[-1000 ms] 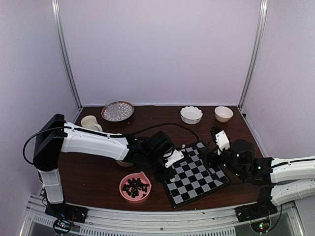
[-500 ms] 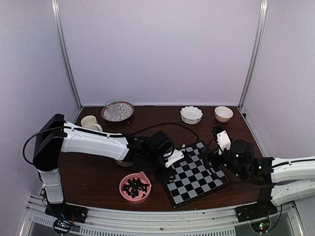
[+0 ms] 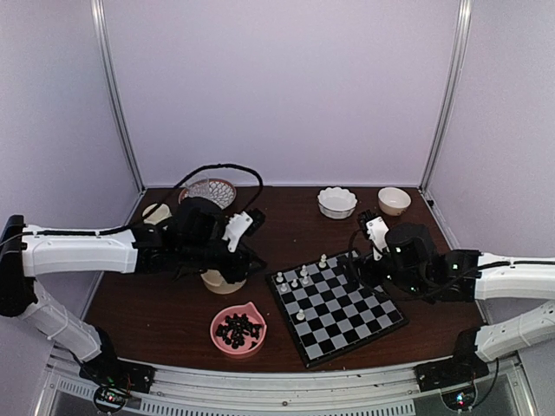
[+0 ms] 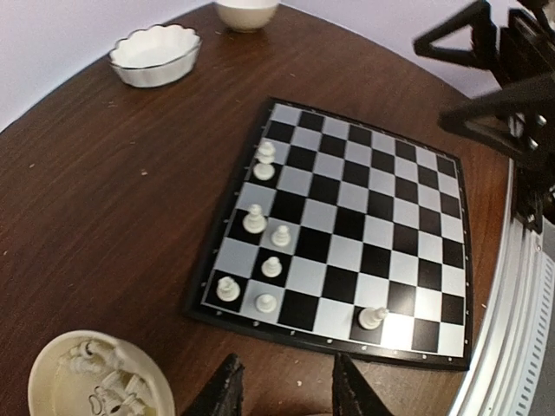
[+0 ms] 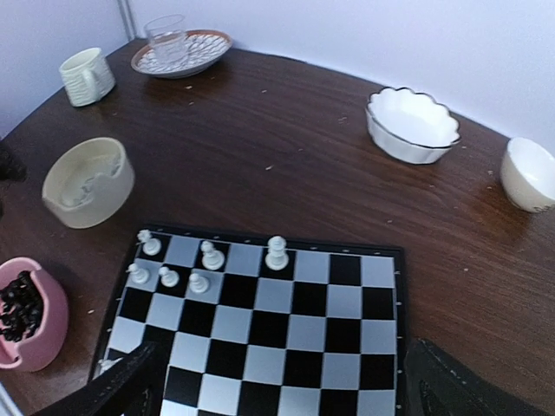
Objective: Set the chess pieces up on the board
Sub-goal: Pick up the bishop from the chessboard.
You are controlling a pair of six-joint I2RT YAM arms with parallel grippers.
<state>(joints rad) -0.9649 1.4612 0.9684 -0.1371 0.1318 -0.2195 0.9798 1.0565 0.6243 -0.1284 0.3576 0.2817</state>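
Left gripper [image 4: 286, 386] part open, empty, over the table at bottom of its view, just off the board [image 4: 373, 217]. Right gripper [image 5: 284, 355] wide open, empty, over the board. White pieces [image 4: 271, 266] sit bunched at the board's left side. More are in the cream bowl [image 4: 48, 381], lower left. Black pieces [image 3: 238, 330] are in the pink bowl [image 3: 216, 332].

Risks:
- Fingers clip neighbours in that tight cluster.
- Board looks unfixed, so a nudge could slide it.
- Arms clash over it.

No readable text or brand.

left claw [image 4: 286, 390]: opened, pulled off board [image 4: 364, 225], beside cream bowl [image 4: 43, 364] | right claw [image 5: 282, 364]: wider
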